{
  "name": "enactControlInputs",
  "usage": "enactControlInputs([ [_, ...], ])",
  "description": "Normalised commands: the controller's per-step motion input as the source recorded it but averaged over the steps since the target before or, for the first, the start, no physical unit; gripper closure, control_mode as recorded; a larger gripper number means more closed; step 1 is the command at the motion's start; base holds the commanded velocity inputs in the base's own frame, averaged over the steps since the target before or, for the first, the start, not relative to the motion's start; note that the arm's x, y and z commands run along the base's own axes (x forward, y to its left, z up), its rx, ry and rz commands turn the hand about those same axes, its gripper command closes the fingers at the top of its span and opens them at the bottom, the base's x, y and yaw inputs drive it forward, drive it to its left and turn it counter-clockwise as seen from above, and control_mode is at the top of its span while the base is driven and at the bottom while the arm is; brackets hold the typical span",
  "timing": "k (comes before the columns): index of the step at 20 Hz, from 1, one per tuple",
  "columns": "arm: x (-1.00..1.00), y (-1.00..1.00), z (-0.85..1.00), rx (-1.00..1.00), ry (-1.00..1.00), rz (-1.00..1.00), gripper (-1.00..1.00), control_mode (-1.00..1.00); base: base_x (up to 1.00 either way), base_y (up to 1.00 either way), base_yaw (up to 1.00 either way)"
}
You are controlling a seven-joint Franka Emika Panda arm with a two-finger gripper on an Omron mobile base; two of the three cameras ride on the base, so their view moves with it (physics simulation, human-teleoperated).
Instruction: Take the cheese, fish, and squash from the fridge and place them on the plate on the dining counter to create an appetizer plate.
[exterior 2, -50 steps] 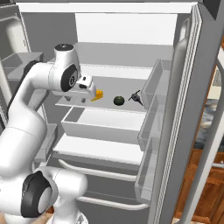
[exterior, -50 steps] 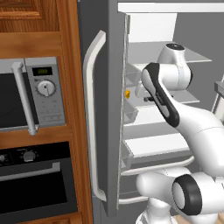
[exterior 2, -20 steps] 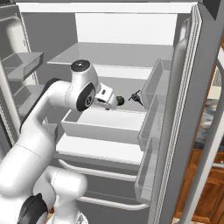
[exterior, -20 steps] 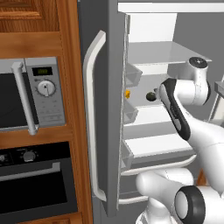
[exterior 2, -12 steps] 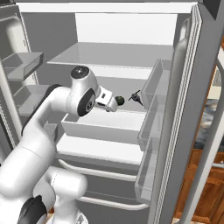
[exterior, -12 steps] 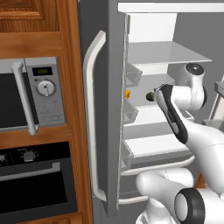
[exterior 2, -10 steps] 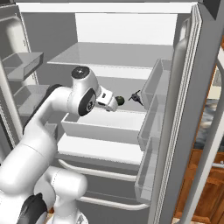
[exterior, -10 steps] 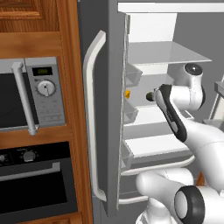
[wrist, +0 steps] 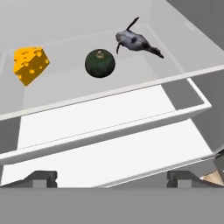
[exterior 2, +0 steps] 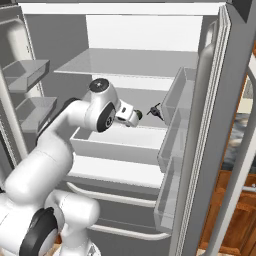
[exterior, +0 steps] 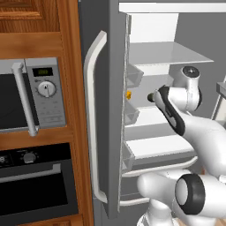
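Note:
The fridge (exterior 2: 60, 45) stands open. On its middle shelf lie the yellow-orange cheese (wrist: 30, 64) wedge, the dark green squash (wrist: 99, 63) and the grey fish (wrist: 133, 40), in a row from left to right in the hand view. My gripper (wrist: 112, 177) is open and empty, hovering in front of the shelf's edge and looking down at all three. In the right base view the gripper (exterior 2: 134, 117) sits just left of the fish (exterior 2: 155, 111). The cheese (exterior: 129, 94) peeks out beside the door in the left base view. The plate and the dining counter are out of view.
A white drawer (exterior 2: 115, 145) juts out just below the shelf, under my hand. Clear door bins (exterior 2: 175, 135) line the right door, more bins (exterior 2: 27, 75) the left. A steel microwave (exterior: 39, 95) and an oven (exterior: 35, 185) sit left of the fridge's white handle (exterior: 90, 110).
My arm has swung rightward along the shelf, carrying the hand from beside the cheese to near the squash and fish. The gripper stays open; the food has not moved.

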Motion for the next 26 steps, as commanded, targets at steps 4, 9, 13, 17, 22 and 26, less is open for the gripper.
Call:
enactControlInputs([
  [4,0.37,-0.06,0.0,0.0,0.0,0.0,-1.0,-1.0,0.0,0.0,0.0],
  [9,0.21,-0.08,-0.14,0.0,-0.03,0.0,-1.0,-1.0,0.0,0.0,0.0],
  [13,0.19,-0.03,-0.2,0.0,-0.06,0.0,-1.0,-1.0,0.0,0.0,0.0],
  [17,0.16,0.0,-0.16,0.0,-0.07,0.0,-1.0,-1.0,0.0,0.0,0.0],
  [22,0.14,0.0,-0.14,0.0,-0.02,0.0,-1.0,-1.0,0.0,0.0,0.0],
  [26,0.16,0.0,-0.08,0.0,0.0,0.0,-1.0,-1.0,0.0,0.0,0.0],
])
